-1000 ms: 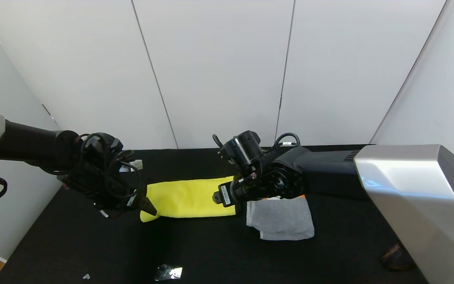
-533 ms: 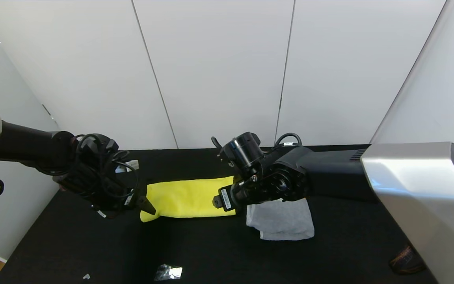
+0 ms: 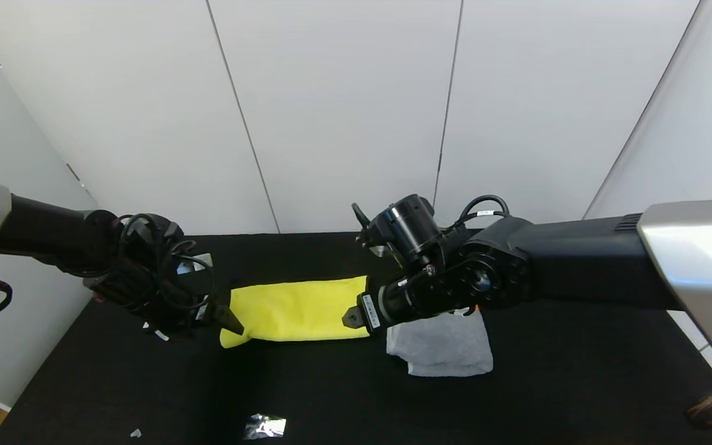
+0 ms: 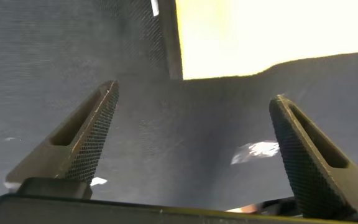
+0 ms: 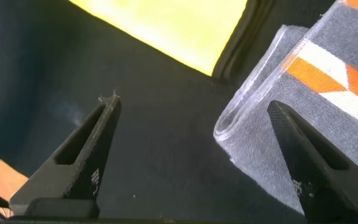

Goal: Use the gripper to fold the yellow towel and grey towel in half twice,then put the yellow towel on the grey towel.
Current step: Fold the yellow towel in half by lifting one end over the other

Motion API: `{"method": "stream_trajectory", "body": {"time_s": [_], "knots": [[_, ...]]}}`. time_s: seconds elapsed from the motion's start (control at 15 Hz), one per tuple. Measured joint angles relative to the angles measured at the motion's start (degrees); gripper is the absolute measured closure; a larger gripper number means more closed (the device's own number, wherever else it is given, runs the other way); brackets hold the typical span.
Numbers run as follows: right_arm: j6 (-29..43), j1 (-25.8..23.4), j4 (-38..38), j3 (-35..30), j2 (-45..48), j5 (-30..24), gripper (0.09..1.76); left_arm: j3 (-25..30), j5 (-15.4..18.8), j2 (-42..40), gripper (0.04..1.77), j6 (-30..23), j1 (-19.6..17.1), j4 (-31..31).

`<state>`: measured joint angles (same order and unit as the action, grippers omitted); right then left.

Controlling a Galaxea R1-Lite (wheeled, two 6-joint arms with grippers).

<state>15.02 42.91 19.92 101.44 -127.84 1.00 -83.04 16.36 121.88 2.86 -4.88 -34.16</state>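
Left claw (image 3: pixel 229 319) and right claw (image 3: pixel 356 317) (both spread, empty) flanking yellow towel (image 3: pixel 297 309).

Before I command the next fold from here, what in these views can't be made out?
- Head view: the right gripper covers the right end of the yellow towel, and the arm hides the far edge of the grey towel.
- Head view: the left gripper overlaps the yellow towel's left end; contact unclear.
- Left wrist view: the frame edge cuts off most of the yellow towel.
- Head view: a small shiny scrap is too small to identify.
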Motion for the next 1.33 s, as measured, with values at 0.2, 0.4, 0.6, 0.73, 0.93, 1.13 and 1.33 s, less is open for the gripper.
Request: {"method": "stream_trajectory", "body": {"time_s": [0.2, 0.4, 0.6, 0.73, 0.93, 1.13, 1.33], "knots": [[0.00, -0.09, 0.20, -1.41, 1.66, -0.02, 0.15, -1.18, 1.48, 1.94, 0.10, -1.15, 0.00, 0.17], [0.17, -0.79, 0.06, -2.79, 2.71, -0.07, 0.15, -3.95, 2.02, 4.30, 0.10, -4.91, 0.04, 0.20], [0.28, -0.88, -0.20, -4.17, 3.15, -0.21, 0.15, -5.49, 4.66, 5.71, 0.10, -5.40, -0.77, -0.13], [0.28, -0.94, -0.20, -4.47, 3.21, -0.21, 0.15, -5.68, 5.61, 6.05, 0.10, -5.27, -0.99, 0.00], [0.28, -0.91, -0.22, -4.56, 3.21, -0.22, 0.15, -6.10, 6.27, 6.57, 0.09, -5.07, -1.12, 0.24], [0.33, -0.91, -0.22, -4.64, 3.17, -0.32, 0.15, -7.31, 6.79, 7.53, 0.09, -5.27, -0.99, 0.22], [0.33, -0.88, -0.24, -4.74, 3.12, -0.27, 0.15, -8.11, 8.30, 8.00, 0.09, -5.32, -0.72, 0.24]]}}
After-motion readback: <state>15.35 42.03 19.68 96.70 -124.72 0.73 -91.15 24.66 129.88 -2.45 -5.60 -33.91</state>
